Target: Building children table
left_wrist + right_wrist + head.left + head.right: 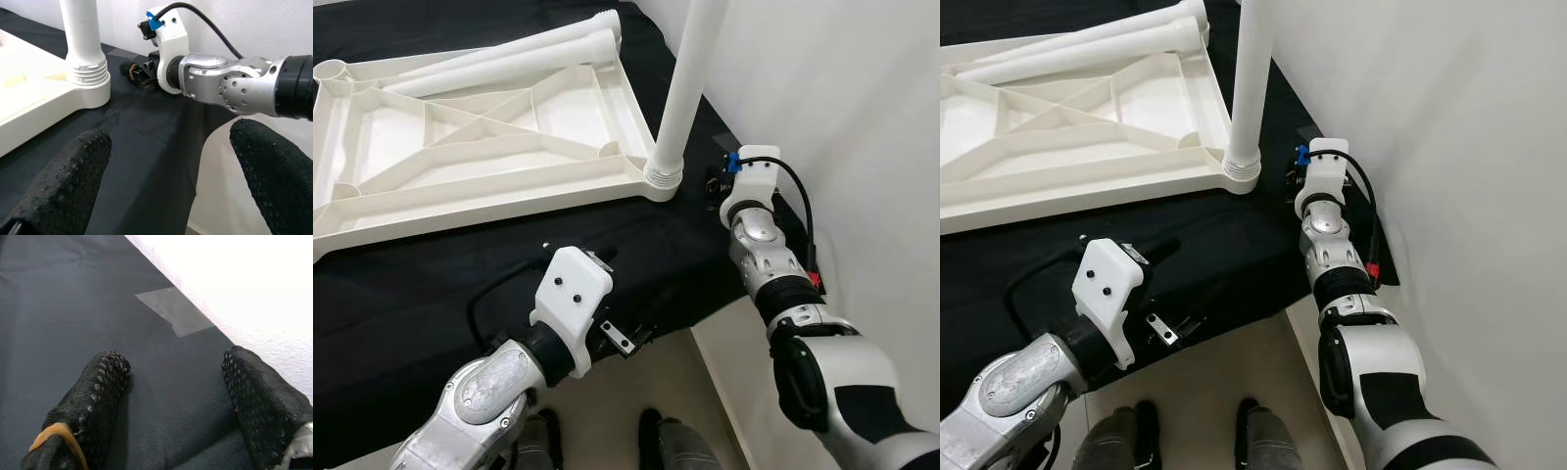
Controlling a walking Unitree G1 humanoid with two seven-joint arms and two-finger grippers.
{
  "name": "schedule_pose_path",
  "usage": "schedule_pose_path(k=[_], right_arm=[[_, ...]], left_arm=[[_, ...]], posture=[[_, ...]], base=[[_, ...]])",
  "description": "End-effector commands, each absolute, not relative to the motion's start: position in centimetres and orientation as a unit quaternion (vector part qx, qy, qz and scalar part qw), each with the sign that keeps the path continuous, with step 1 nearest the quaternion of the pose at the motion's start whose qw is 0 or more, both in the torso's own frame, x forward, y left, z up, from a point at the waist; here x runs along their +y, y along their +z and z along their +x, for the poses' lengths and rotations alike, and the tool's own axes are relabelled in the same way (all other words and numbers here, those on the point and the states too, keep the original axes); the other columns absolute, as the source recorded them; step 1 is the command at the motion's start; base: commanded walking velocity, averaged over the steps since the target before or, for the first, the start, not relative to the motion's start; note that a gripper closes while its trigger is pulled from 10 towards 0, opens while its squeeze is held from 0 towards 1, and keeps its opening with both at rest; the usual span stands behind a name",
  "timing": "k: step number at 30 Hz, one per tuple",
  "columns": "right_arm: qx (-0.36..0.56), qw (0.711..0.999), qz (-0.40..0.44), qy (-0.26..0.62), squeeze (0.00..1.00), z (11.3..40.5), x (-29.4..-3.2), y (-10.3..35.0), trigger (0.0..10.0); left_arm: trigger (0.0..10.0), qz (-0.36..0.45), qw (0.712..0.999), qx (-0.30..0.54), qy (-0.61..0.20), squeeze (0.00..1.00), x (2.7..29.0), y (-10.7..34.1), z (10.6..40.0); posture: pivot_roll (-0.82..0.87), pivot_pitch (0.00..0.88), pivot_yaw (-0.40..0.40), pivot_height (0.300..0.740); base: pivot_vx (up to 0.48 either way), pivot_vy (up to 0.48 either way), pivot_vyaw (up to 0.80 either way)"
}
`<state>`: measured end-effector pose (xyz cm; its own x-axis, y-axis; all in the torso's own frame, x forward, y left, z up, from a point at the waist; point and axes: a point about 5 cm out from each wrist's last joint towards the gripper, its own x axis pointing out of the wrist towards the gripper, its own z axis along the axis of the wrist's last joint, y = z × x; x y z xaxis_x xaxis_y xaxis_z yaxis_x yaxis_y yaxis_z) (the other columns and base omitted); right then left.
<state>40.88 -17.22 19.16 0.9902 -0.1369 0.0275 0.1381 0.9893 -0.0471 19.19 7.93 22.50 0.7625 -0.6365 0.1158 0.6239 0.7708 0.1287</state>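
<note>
A white plastic table top (489, 186) lies upside down on a black cloth (431, 284). One white leg (690, 78) stands upright in its near right corner socket (664, 176). Two loose legs (509, 59) lie along the top's far side. My left gripper (628, 338) hovers open at the cloth's front edge, below and left of the standing leg, with nothing between its fingers (63, 181). My right gripper (713, 181) is open just right of the socket, low over the cloth with nothing between its fingers (93, 401).
A white wall (842, 98) runs close along the right side. The cloth's front edge drops to a pale floor where my feet (597, 441) stand. A grey tape patch (173, 311) lies on the cloth near the wall.
</note>
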Motion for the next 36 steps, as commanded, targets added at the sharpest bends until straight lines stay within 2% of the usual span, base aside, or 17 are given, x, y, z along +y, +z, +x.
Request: schedule_pose_path(k=[1,7,11,20,25,32,36], right_arm=[[-0.001,0.998,-0.016,-0.063,0.00,40.7,-17.1,18.3,10.0],[0.003,0.999,0.006,-0.036,0.00,40.7,-16.6,17.7,10.0],[0.011,0.999,0.019,0.033,0.00,40.4,-14.5,16.6,10.0],[0.015,0.992,0.044,0.118,0.00,39.9,-11.3,15.9,10.0],[0.011,0.980,0.045,0.195,0.00,39.3,-9.0,15.4,10.0],[-0.008,0.961,0.039,0.274,0.00,38.6,-7.6,15.4,10.0],[-0.027,0.939,0.036,0.341,0.00,37.9,-6.1,15.7,10.0]], left_arm=[[10.0,0.032,0.936,-0.071,-0.344,0.00,7.6,22.5,18.8],[10.0,0.032,0.936,-0.071,-0.342,0.00,7.7,22.8,18.7],[10.0,0.035,0.936,-0.073,-0.342,0.00,7.7,23.0,18.8],[10.0,0.036,0.937,-0.072,-0.339,0.00,7.8,23.2,18.9],[10.0,0.041,0.937,-0.071,-0.339,0.00,7.8,23.2,19.0],[10.0,0.046,0.938,-0.073,-0.336,0.00,8.0,23.4,19.3],[10.0,0.049,0.939,-0.075,-0.333,0.00,8.2,23.5,19.5]], posture=[[0.11,0.338,-0.068,0.740],[0.13,0.346,-0.058,0.740],[0.14,0.351,-0.055,0.740],[0.14,0.356,-0.056,0.740],[0.14,0.356,-0.059,0.740],[0.13,0.354,-0.060,0.740],[0.13,0.354,-0.062,0.740]], base=[[0.000,0.000,0.00],[0.000,0.000,0.00],[0.000,0.000,0.00],[0.000,0.000,0.00],[0.000,0.000,0.00],[0.000,0.000,0.00],[0.000,0.000,0.00]])
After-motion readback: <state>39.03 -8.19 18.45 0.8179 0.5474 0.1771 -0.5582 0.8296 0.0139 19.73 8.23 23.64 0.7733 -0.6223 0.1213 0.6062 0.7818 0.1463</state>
